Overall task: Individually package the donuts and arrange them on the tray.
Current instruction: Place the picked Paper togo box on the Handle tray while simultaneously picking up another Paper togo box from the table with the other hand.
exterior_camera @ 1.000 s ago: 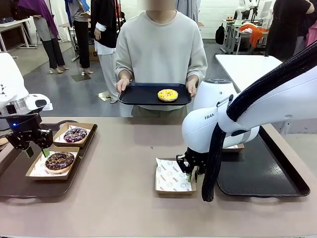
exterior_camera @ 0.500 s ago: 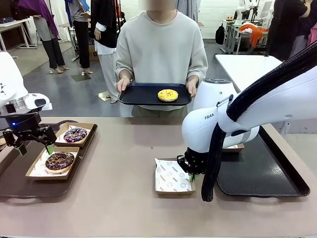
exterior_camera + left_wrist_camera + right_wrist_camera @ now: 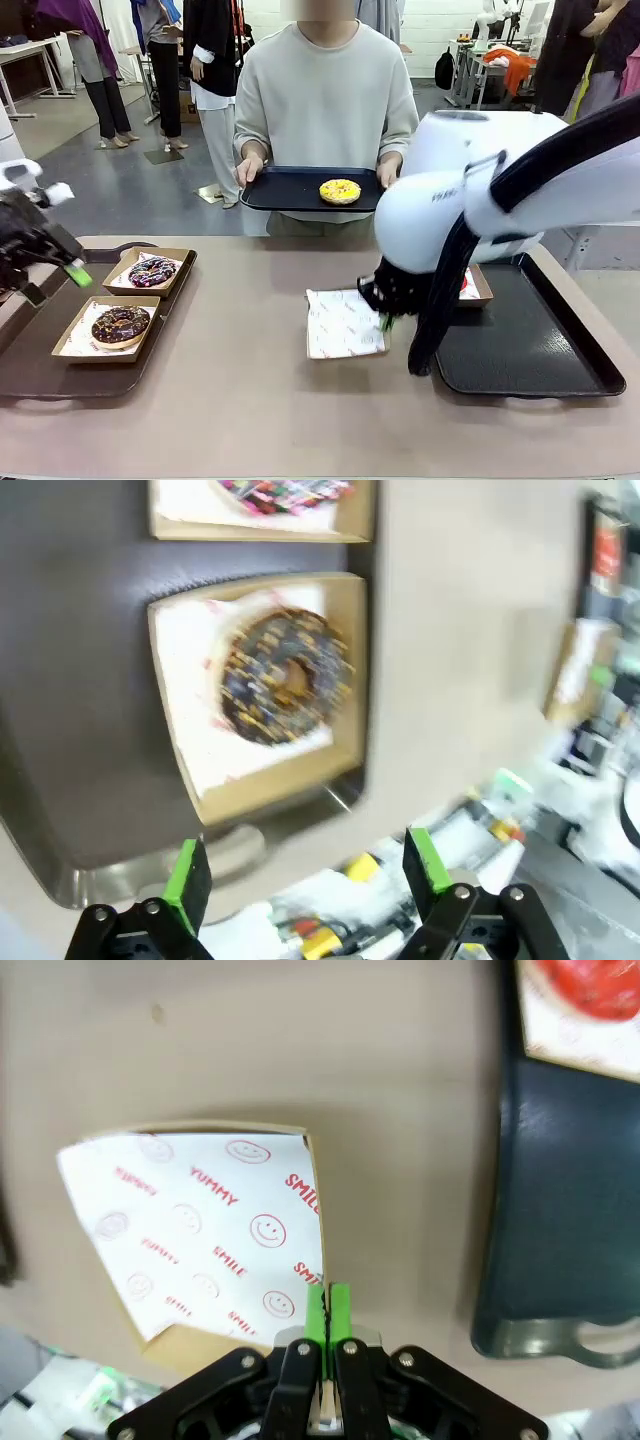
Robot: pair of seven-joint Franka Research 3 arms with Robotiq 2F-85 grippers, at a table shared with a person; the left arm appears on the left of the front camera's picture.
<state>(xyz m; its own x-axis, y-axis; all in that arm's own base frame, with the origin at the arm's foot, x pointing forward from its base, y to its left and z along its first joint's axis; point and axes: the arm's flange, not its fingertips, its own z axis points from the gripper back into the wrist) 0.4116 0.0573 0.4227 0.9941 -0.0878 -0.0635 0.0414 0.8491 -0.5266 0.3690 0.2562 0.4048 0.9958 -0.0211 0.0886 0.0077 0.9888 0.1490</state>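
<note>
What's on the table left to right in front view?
Left gripper → left tray with two boxed donuts → paper-lined box → right gripper → right tray

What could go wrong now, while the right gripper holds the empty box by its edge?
The right gripper pinches only the rim of the empty box, which looks tilted, so it might slip or bend. Its paper liner sits skewed and may slide out. The box with the red donut lies near on the tray and could be bumped.
</note>
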